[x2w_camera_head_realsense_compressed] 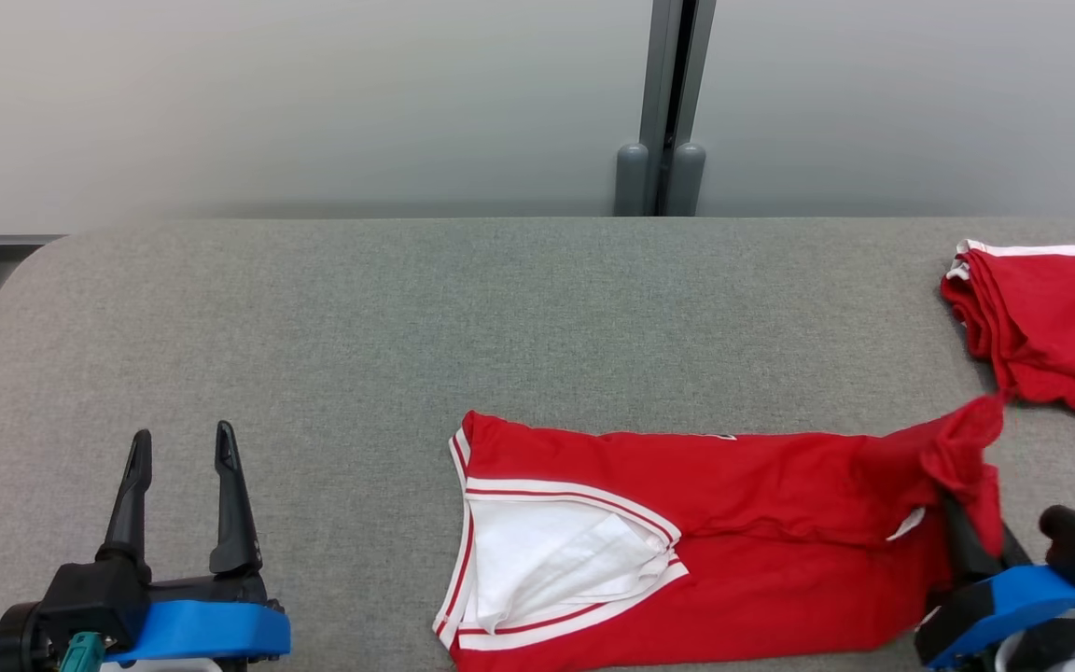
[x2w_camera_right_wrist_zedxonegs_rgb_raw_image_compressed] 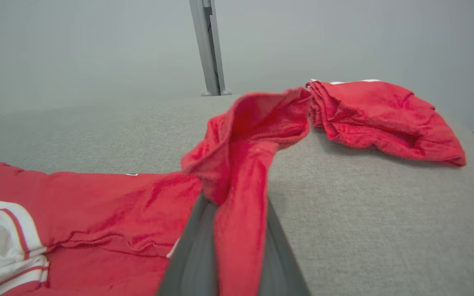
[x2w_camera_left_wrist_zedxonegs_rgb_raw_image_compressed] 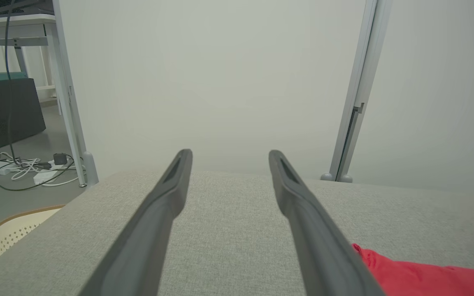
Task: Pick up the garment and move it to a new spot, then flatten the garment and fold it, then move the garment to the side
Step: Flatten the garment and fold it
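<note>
That red shirt with white trim looks light and floppy; right gripper fingers clenched on its 3 o'clock corner, left gripper fingers released.

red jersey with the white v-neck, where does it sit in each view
Head view: the red jersey lies along the bottom centre, its right end raised in the right claw.
Left wrist view: a red edge in the bottom right corner.
Right wrist view: lower left, with a fold running up the middle, pinched between the fingers.
Shared landmark: the grey post at the wall.
</note>
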